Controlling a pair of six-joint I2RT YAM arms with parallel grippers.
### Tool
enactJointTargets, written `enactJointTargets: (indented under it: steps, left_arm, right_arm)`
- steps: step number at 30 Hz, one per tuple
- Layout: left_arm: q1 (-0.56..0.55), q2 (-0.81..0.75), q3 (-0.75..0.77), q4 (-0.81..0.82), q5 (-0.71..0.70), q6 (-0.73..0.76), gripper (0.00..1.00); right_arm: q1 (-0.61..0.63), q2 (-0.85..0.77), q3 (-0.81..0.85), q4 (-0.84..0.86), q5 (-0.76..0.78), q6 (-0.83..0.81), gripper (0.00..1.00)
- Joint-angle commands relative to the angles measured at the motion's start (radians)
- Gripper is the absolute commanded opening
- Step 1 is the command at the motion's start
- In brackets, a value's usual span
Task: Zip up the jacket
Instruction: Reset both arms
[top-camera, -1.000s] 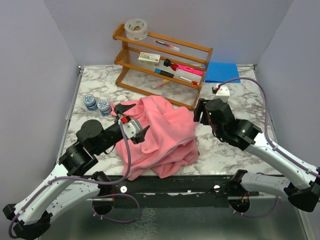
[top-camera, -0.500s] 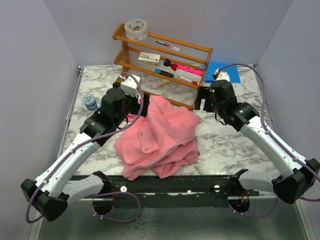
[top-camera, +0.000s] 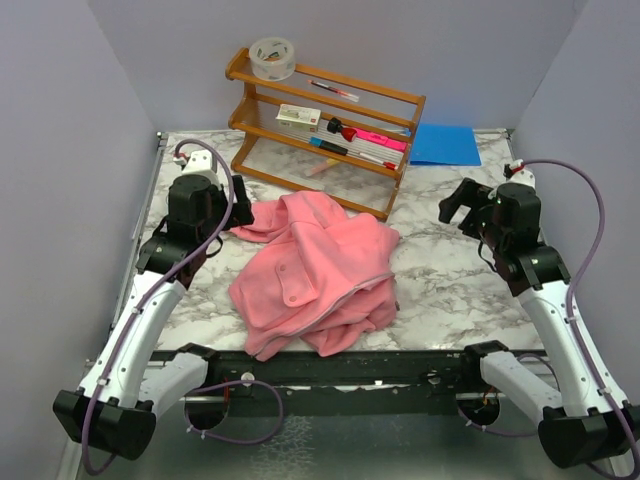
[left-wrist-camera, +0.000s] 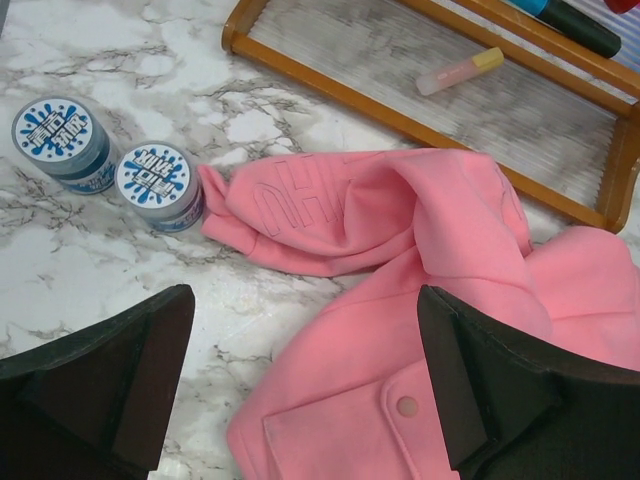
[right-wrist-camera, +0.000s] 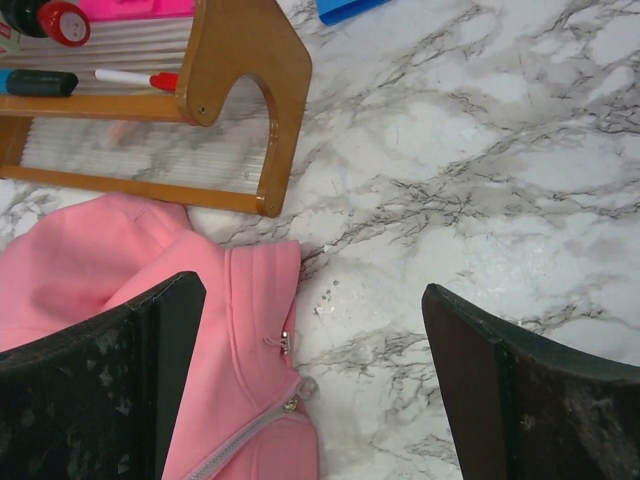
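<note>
The pink fleece jacket (top-camera: 320, 270) lies crumpled in a heap at the middle of the marble table, one sleeve trailing to the left. In the left wrist view the jacket (left-wrist-camera: 400, 230) shows its chest pocket with a snap (left-wrist-camera: 402, 405). The right wrist view shows the jacket's (right-wrist-camera: 90, 250) edge, with the zipper (right-wrist-camera: 240, 435) and its metal pull at the collar. My left gripper (top-camera: 238, 200) (left-wrist-camera: 305, 300) hovers open over the jacket's left side, holding nothing. My right gripper (top-camera: 458, 208) (right-wrist-camera: 312, 290) hangs open to the right of the jacket, apart from it.
A wooden rack (top-camera: 330, 120) with pens and a tape roll (top-camera: 272, 58) stands at the back. A blue folder (top-camera: 445, 143) lies at the back right. Two small blue-lidded tubs (left-wrist-camera: 160, 180) sit left of the sleeve.
Both arms have swung outward, away from the jacket. The right gripper's jaws have opened wider. The jacket's left sleeve now lies spread toward the tubs.
</note>
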Motion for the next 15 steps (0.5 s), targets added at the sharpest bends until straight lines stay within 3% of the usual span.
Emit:
enactJointTargets:
  steps: [1, 6, 15]
  left_arm:
    - [0.001, -0.044, -0.037, -0.016, -0.032, 0.007, 0.99]
    - [0.001, -0.079, -0.063, -0.007, -0.041, 0.046, 0.99]
    - [-0.002, -0.098, -0.098, 0.028, -0.003, 0.069, 0.99]
  right_arm:
    - [0.0, -0.023, -0.044, 0.059, 0.014, -0.061, 1.0]
    - [0.001, -0.013, -0.03, 0.061, -0.005, -0.167, 1.0]
    - [0.0, 0.019, -0.024, 0.072, 0.004, -0.165, 1.0]
